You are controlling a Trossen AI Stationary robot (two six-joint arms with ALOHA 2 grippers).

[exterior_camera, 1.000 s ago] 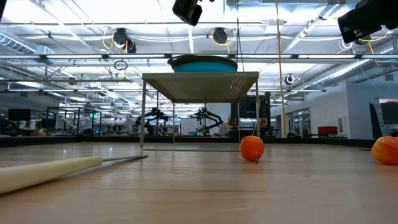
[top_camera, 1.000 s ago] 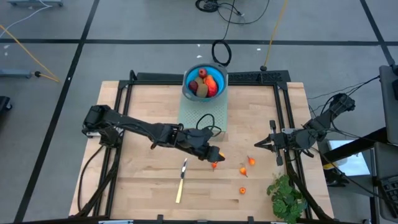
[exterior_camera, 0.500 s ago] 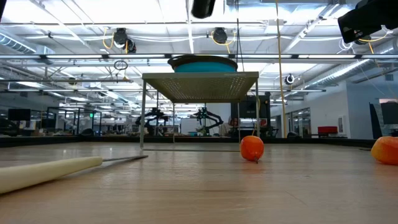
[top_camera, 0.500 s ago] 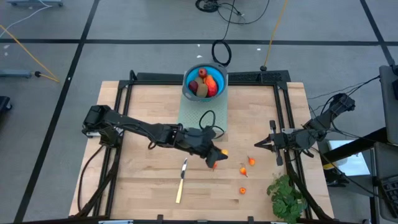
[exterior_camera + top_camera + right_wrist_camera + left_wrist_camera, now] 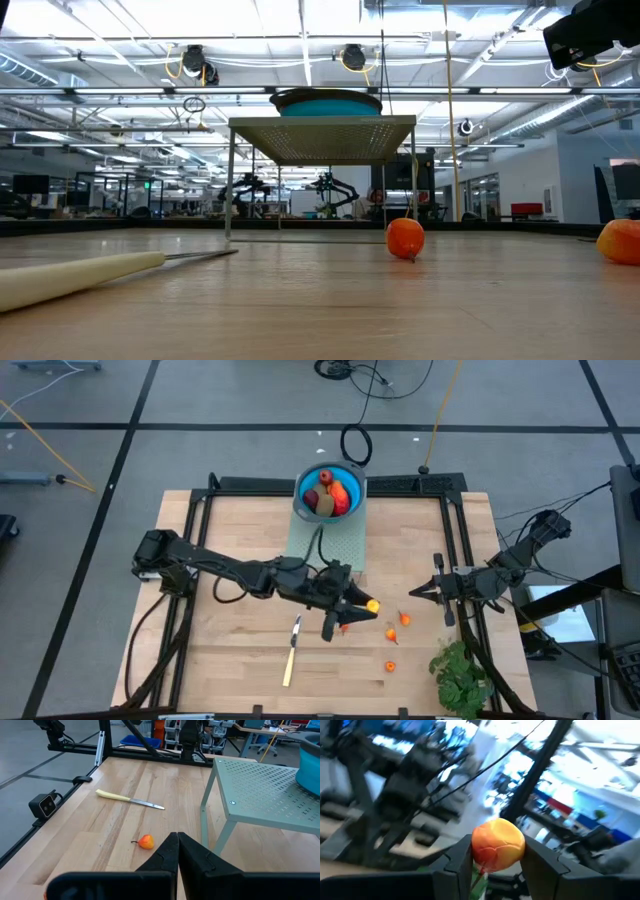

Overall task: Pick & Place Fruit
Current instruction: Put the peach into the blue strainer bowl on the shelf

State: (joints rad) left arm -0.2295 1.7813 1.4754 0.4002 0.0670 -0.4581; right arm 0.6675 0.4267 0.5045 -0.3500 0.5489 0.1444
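My left gripper (image 5: 368, 605) reaches over the middle of the table and is shut on a small orange fruit (image 5: 497, 844). Several more small orange fruits lie on the wood to its right (image 5: 404, 619) (image 5: 390, 666); two of them show in the low view (image 5: 405, 238) (image 5: 620, 241), and one in the right wrist view (image 5: 146, 841). A blue bowl (image 5: 303, 503) holding red, orange and olive-brown fruit stands on a green perforated stand (image 5: 325, 548) at the far middle. My right gripper (image 5: 412, 594) waits shut at the right edge. My left gripper pinches the small orange fruit by its two opposite sides (image 5: 475, 847) between its two fingers (image 5: 540, 865). The fingers lie about level and point toward the table's right edge. The fruit is lifted clear of the table, and a reddish-brown stem (image 5: 479, 879) hangs below it.
A pale-handled knife (image 5: 292, 650) lies near the front, left of the loose fruits. A leafy green bunch (image 5: 460, 675) sits at the front right corner. The stand's legs (image 5: 207, 827) rise from the wood behind the fruits. Black rails (image 5: 200, 510) frame the tabletop.
My left gripper has risen with the orange fruit and shifted a little toward the table's right edge. It has rolled and tipped up from slanting downward to about level. In the low view it has gone out of the top of the picture.
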